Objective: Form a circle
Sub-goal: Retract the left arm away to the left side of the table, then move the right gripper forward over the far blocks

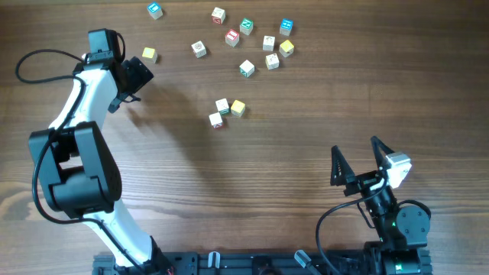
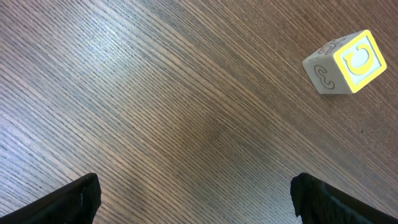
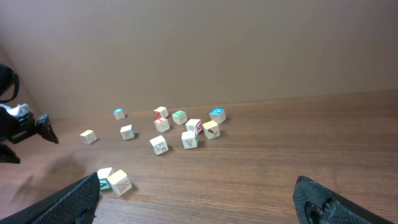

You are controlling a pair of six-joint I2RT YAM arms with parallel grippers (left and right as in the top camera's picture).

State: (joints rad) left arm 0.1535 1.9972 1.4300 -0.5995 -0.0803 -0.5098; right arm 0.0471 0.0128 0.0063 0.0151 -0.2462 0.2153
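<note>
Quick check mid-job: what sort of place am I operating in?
Probably a lab bench setup: a wood-grain table, a plain beige wall behind it, and small printed cubes scattered on it.

White-shelled left arm [image 1: 80, 107] of glossy rounded links, with bulky black housings at the joints. Thin black cable [image 1: 34, 61] looped off its upper link. Boxy black block [image 1: 103, 42] at the wrist, then the matte black left pincer [image 1: 141, 76]; in the left wrist view, just two dark, rough-edged fingertips [image 2: 68, 202] in the lower corners. Compact, mostly black right arm [image 1: 401, 221] with a tiny green light [image 1: 393, 224] on one housing and a small white block [image 1: 397, 166] at the wrist. Black right pincer [image 1: 359, 159] with pointed, triangular fingers [image 1: 338, 164]. Second black cable [image 1: 325, 225] curled beside that base. Black mounting rail [image 1: 229, 263] along the near desk edge.
</note>
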